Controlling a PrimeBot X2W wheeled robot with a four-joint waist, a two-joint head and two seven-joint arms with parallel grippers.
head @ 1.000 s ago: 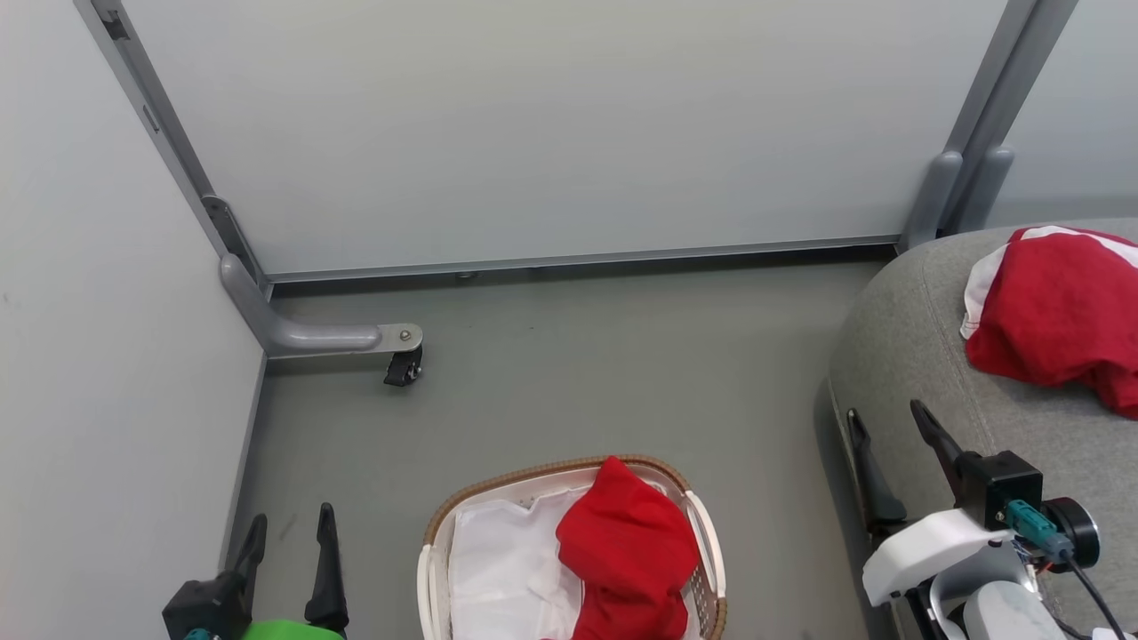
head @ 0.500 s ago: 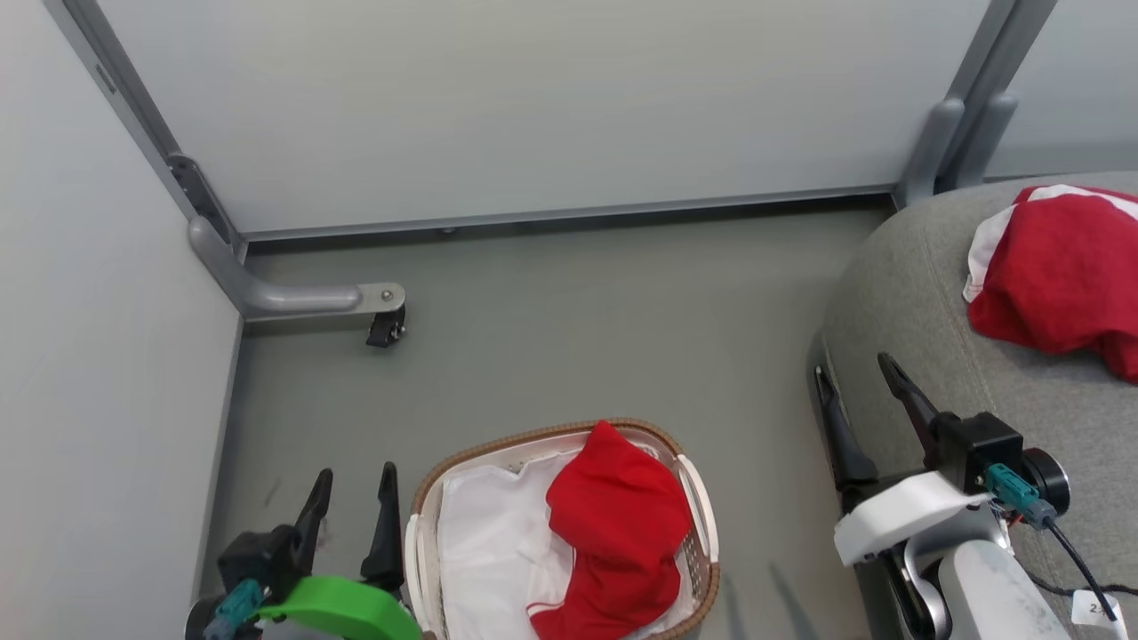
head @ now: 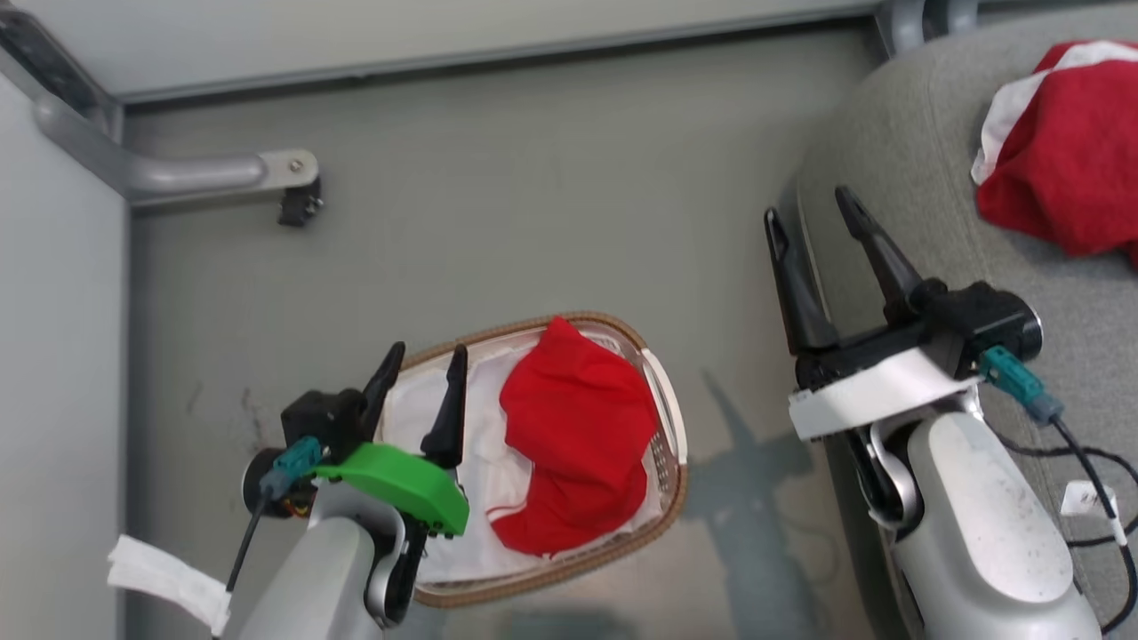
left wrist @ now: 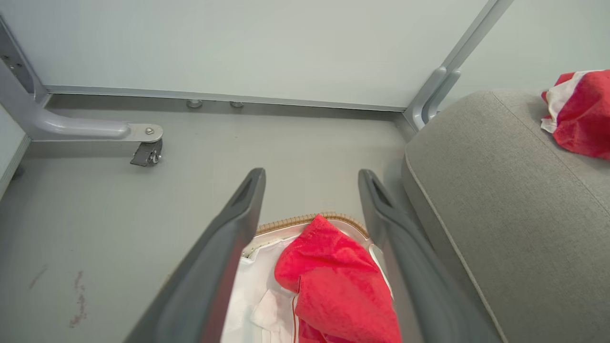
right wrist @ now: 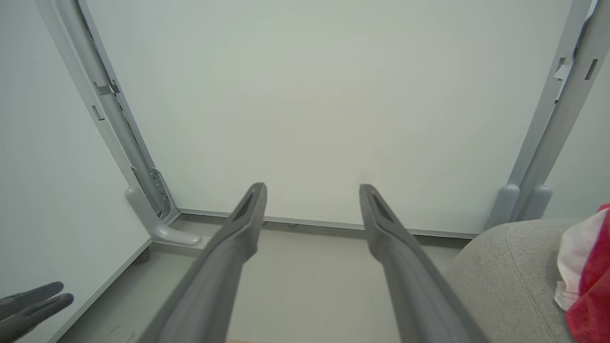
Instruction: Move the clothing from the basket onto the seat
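A white tag point(head: 1083, 498) bears unreadable writing. The left hand point(head: 428, 348) (spread, empty) now overlaps the basket point(head: 669, 404) rim beside the clothing point(head: 573, 427); the right hand point(head: 805, 203), also spread, hovers by the seat point(head: 889, 133).

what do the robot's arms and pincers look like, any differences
The left pincer and right pincer each have two long dark tapered fingers on a black block, a teal plug with black cable, and a pale grey forearm. The left wears a bright green collar, the right a white band.
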